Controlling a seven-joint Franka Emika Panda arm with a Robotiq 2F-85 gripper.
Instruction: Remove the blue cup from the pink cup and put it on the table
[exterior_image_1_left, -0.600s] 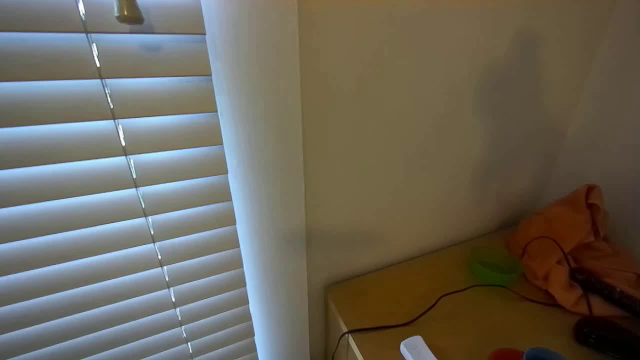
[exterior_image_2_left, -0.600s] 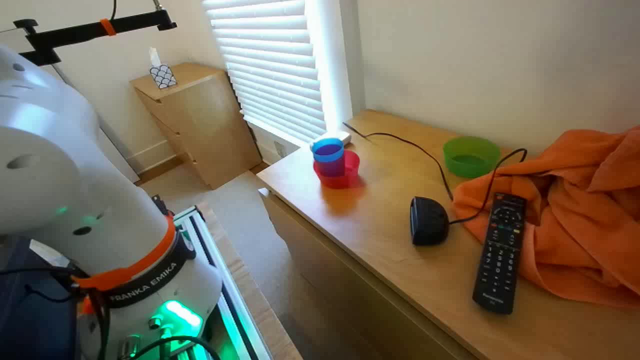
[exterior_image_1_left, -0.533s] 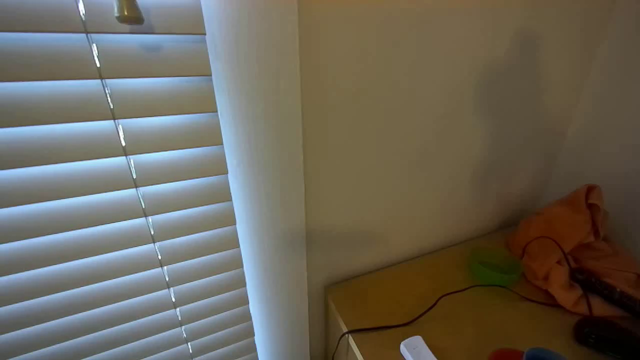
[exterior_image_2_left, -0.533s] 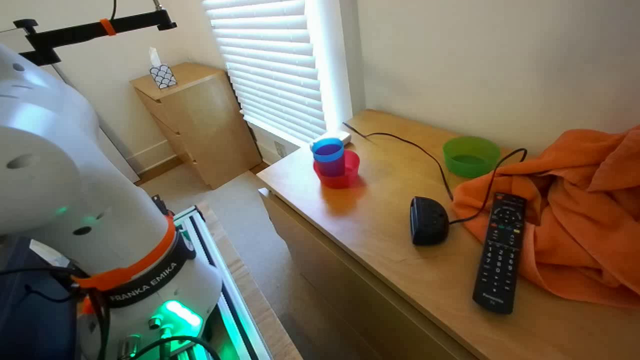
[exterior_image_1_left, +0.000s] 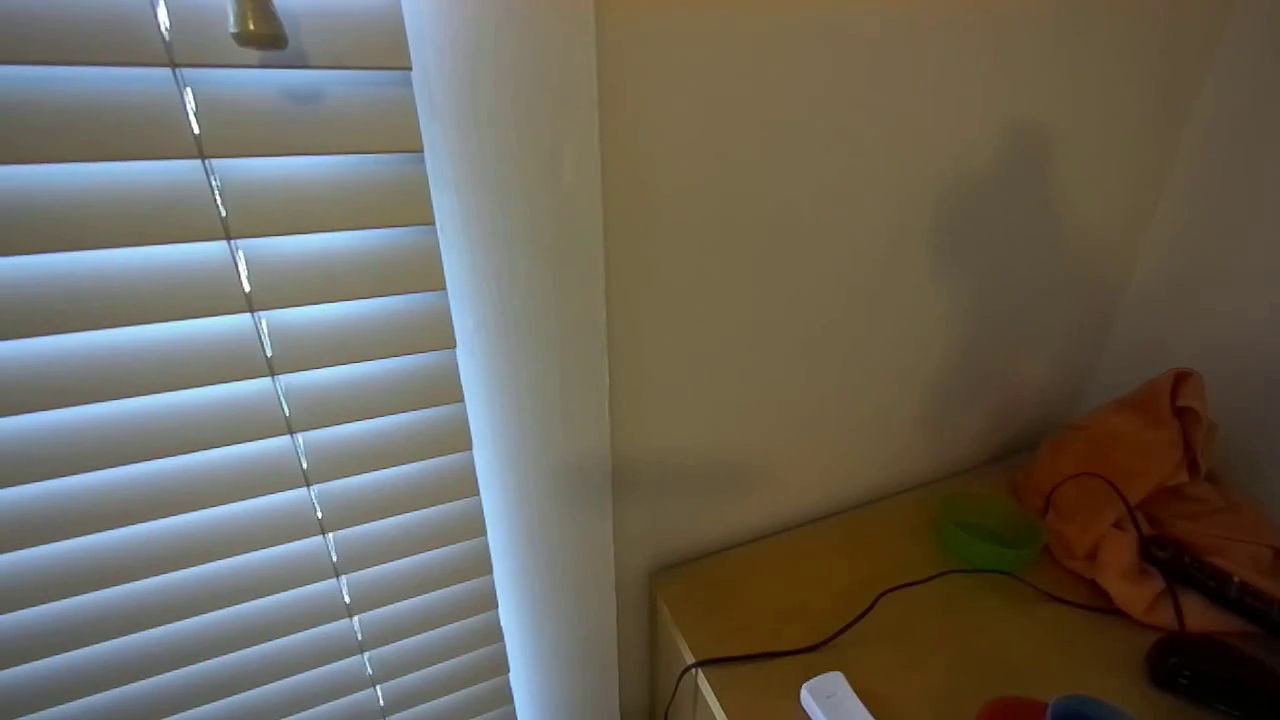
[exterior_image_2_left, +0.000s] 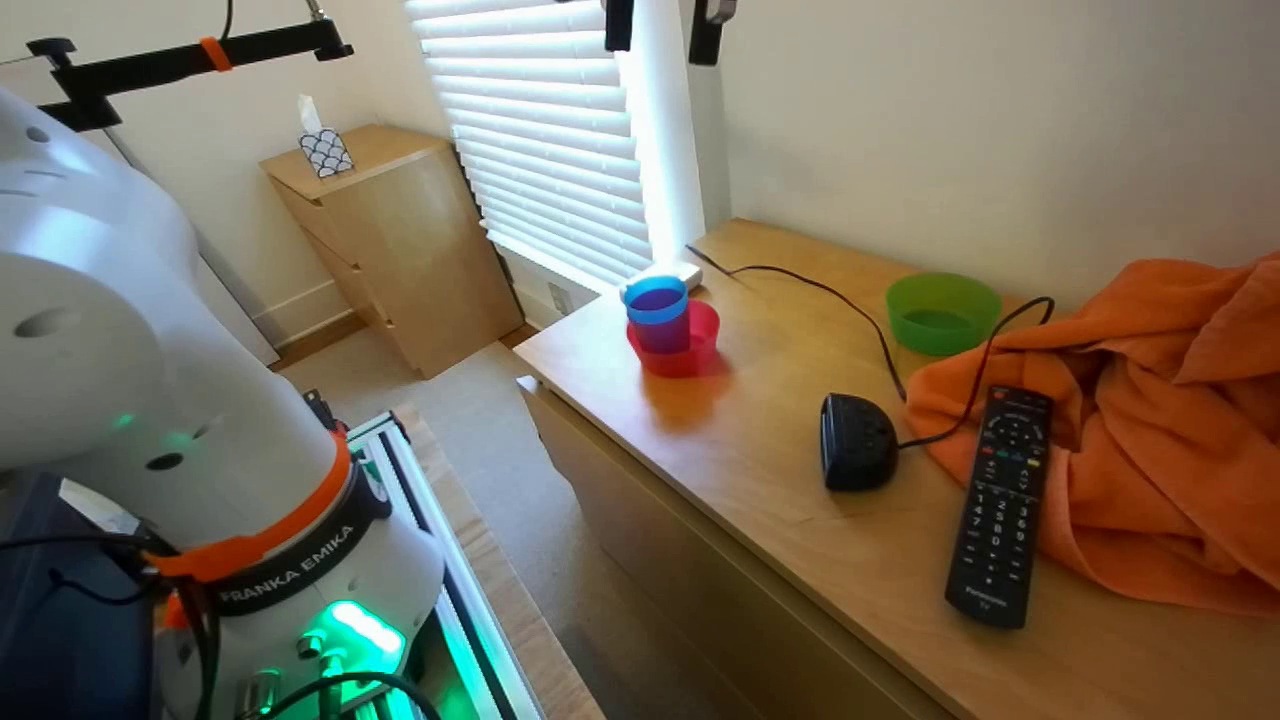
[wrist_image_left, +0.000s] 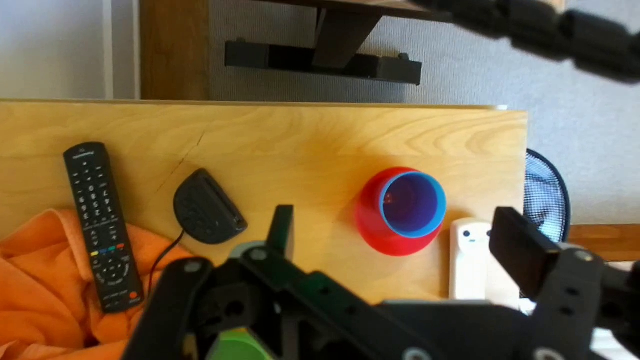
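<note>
Parted and empty, the jaws now show high in an exterior view; I judge the reach is beginning. There, near the desk's (exterior_image_2_left: 740, 460) left edge, the blue cup (exterior_image_2_left: 660, 312) stands inside the pink cup (exterior_image_2_left: 702, 345), both as in the earlier frame, which lacks jaws. Their height is hard to tell.

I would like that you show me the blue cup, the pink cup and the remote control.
Blue cup (wrist_image_left: 413, 205), wrist view: its inner surface.
Pink cup (exterior_image_2_left: 678, 363), in an exterior view: front wall.
Remote control (exterior_image_2_left: 1000, 507), in an exterior view: number keys.
</note>
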